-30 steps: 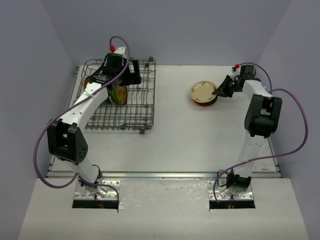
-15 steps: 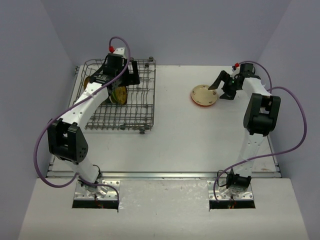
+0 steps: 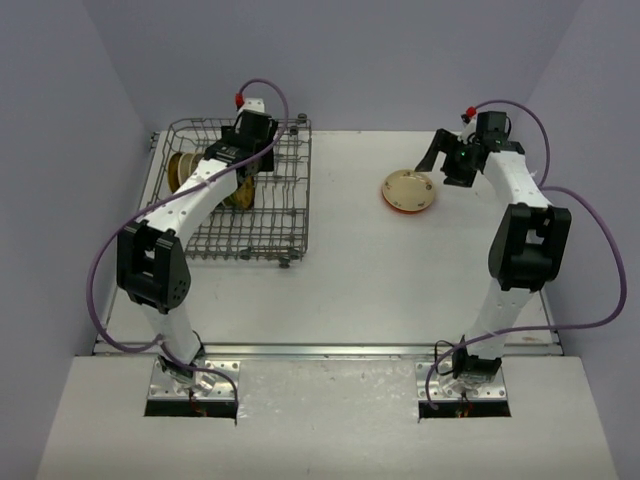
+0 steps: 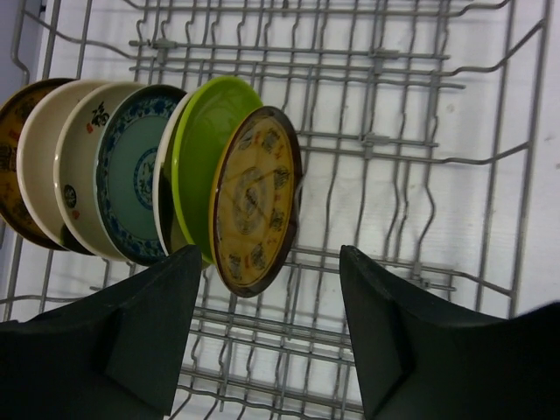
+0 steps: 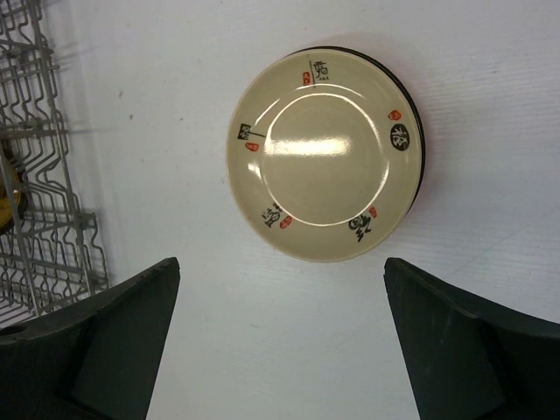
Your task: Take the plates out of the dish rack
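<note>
The left gripper (image 4: 271,254) hung over the dish rack (image 4: 420,114) with its two fingers spread wide and nothing in them. Under it, a row of plates (image 4: 131,175) stood on their edges between the wires, leaning on each other, at the left side of the rack. The yellow-brown plate (image 4: 255,199) was last in the row, and the green plate (image 4: 199,140) touched it from behind. Its bottom edge sat just in front of the gap between the fingers, nearer to one finger than the other. Its flat faces looked sideways, one toward each finger, so I think the fingers could slide over its rim and squeeze both faces. The green plate was so close that one finger might bump it. The left arm was the near one for this job. The right gripper (image 5: 280,262) was well away from the rack, open and empty too, above a pale plate (image 5: 324,153) that lay flat on the table (image 5: 490,350).
</note>
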{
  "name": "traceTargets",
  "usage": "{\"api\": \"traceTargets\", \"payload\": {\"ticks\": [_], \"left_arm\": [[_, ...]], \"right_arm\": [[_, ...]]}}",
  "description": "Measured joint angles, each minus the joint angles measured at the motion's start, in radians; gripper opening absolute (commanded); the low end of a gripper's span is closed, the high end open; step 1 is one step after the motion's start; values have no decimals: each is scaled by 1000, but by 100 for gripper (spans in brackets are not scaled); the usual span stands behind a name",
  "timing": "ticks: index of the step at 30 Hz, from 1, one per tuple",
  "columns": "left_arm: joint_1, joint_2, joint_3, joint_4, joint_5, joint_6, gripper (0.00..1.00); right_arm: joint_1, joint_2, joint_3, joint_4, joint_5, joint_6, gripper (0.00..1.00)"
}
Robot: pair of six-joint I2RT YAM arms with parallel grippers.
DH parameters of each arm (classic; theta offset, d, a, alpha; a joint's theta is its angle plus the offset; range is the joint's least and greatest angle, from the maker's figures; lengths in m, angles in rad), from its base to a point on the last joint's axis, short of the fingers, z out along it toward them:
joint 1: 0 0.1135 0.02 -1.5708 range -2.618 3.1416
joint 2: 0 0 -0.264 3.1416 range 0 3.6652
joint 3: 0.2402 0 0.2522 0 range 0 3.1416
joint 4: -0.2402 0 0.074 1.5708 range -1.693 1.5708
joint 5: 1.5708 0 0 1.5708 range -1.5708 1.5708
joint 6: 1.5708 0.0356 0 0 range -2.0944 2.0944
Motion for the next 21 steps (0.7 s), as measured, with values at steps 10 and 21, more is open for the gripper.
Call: {"api": "traceTargets", "payload": {"ticks": [10, 21], "left_arm": [[0, 151, 92, -51, -149, 0, 54], [21, 262, 177, -89, -196, -15, 52]], "right_arm": [[39, -164, -136, 50, 11, -18, 99], [45, -173, -182, 72, 3, -19, 99]]}}
